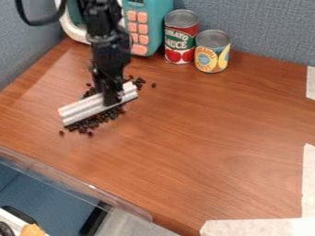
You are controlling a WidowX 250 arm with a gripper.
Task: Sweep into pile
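While the pincer [112, 99] is clasping a ridged white bar [81, 110], dark brown beans [102, 118] are lying on the desk [203, 124] around the pincer, along both long sides of the bar; a red-labelled can [180, 42] is standing upright, well apart from it.

Table [206, 126] surface was brown wood grain. Dark beans [93, 121] lay loosely clustered toward the left, on both sides of a slanted white bar [81, 110]. At the back stood a teal toy [149, 26], a red can [181, 40] and a yellow can [212, 53], both cans upright. White tape [309, 182] lay at right.
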